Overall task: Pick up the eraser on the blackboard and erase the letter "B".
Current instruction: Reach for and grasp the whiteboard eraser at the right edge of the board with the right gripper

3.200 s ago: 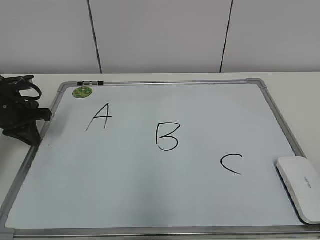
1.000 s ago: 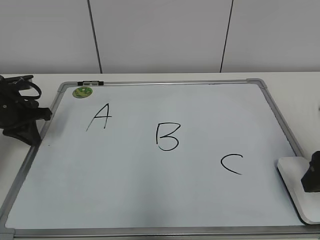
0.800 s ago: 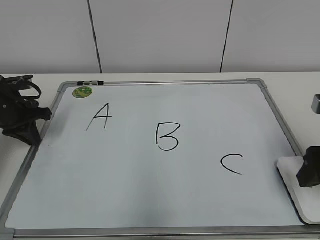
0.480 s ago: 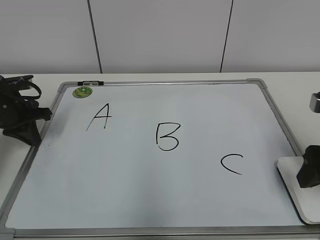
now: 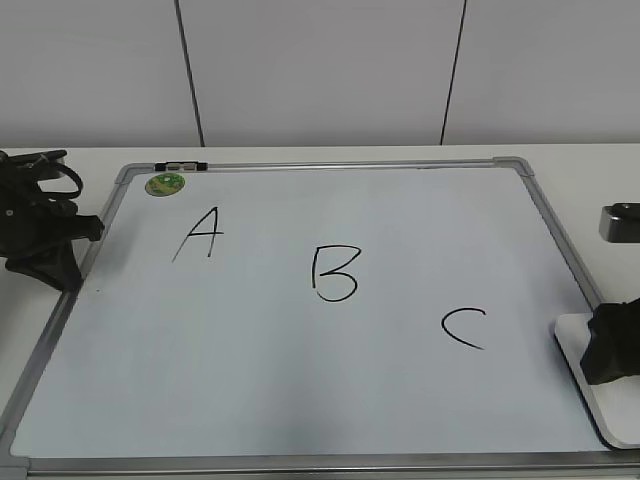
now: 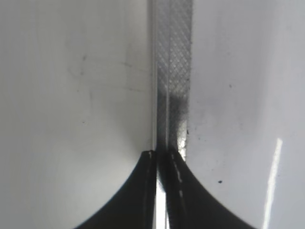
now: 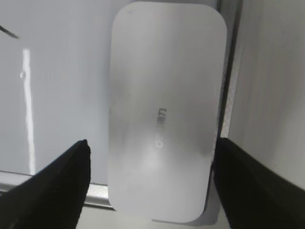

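Observation:
The white eraser [image 5: 585, 382] lies at the blackboard's [image 5: 300, 400] front right corner, partly over the frame. In the right wrist view the eraser [image 7: 167, 109] fills the middle, grey print on top. My right gripper [image 7: 151, 145] is open, one finger on each side of the eraser, not touching it; in the exterior view it [image 5: 612, 345] hangs over the eraser. The black letter "B" [image 5: 334, 273] is at the board's centre, between "A" [image 5: 203, 233] and "C" [image 5: 464, 327]. My left gripper [image 6: 163, 153] is shut and empty over the board's left frame [image 6: 172, 71]; it shows at far left [image 5: 40, 232].
A round green sticker [image 5: 165, 184] and a small clip [image 5: 180, 165] sit at the board's back left corner. White table surface [image 5: 590, 190] surrounds the board. A white panelled wall [image 5: 320, 70] stands behind.
My right gripper came in from the right edge and has dropped lower over the eraser. The eraser and left arm have not moved.

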Robot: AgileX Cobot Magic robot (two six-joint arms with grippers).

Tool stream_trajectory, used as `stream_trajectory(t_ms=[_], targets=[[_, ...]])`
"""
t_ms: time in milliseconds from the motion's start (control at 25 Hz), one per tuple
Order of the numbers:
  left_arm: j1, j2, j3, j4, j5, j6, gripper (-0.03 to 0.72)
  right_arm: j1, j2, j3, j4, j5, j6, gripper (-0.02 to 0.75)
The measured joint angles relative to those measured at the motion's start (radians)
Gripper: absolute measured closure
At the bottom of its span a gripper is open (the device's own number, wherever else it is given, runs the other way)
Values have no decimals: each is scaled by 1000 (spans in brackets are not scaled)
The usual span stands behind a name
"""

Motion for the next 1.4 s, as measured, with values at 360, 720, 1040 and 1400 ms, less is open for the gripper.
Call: stream_trajectory(t_ms=[360,720,1040,1400], targets=[[0,0,-2,-1,0,0,680,0,62,-4,1,-77,-1,119],[0,0,-2,-1,0,0,680,0,86,-8,2,-96,-3,119],[0,0,-2,-1,0,0,680,0,135,-43,2,-75,-3,121],[0,0,-2,-1,0,0,680,0,135,-43,-1,-26,-3,130]])
